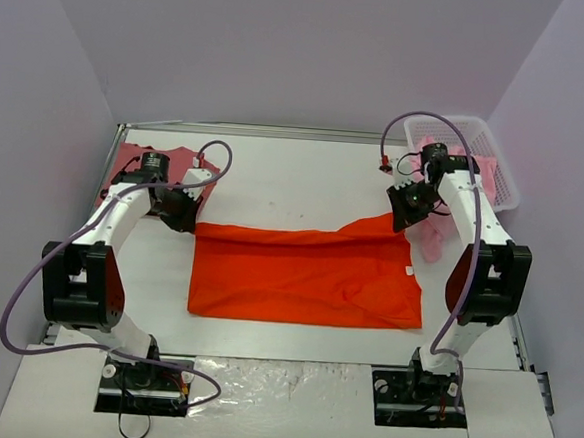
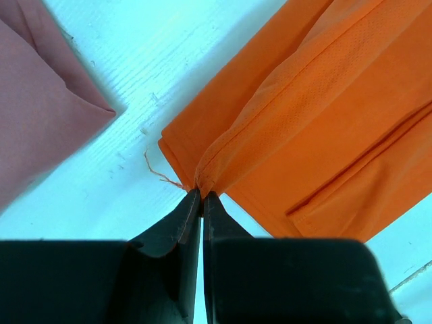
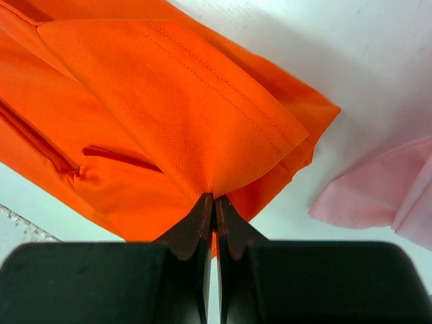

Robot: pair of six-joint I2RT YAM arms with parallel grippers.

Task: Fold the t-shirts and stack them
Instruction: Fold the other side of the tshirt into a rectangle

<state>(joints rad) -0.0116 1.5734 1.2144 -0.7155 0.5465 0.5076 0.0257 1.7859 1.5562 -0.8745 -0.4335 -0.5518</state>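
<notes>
status — both arms are on the orange-red t-shirt, which lies spread on the tabletop between the two tools.

left tool: jaws closed, pinching a hemmed corner of the orange cloth right at its tips. a loose thread hangs off that corner just left of the tips.

right tool: jaws closed as well, gripping a doubled layer of the same shirt. the fold fans out ahead of the tips.

from above, each tool sits at one far corner of the shirt, and the rest of the cloth trails back toward the arm bases.

other items:
- dusty rose t-shirt: lies flat beyond and to the left of the left tool, apart from the orange one. the wrist view shows a crisp creased edge, so it reads as already folded. i cannot tell how many folds.
- light pink t-shirts: just to the right of the right tool, some spilling from the white basket beyond it. loose and unfolded.

progress (judgement): early.
- done: one shirt at most.
- in hand: the orange one looks mid-fold, gripped along its far edge and placed to be carried over toward the near edge. the cloth is rumpled close to the right tool.
- left: finish the orange folds, stack it with the rose one, then fold and stack every pink shirt.
</notes>
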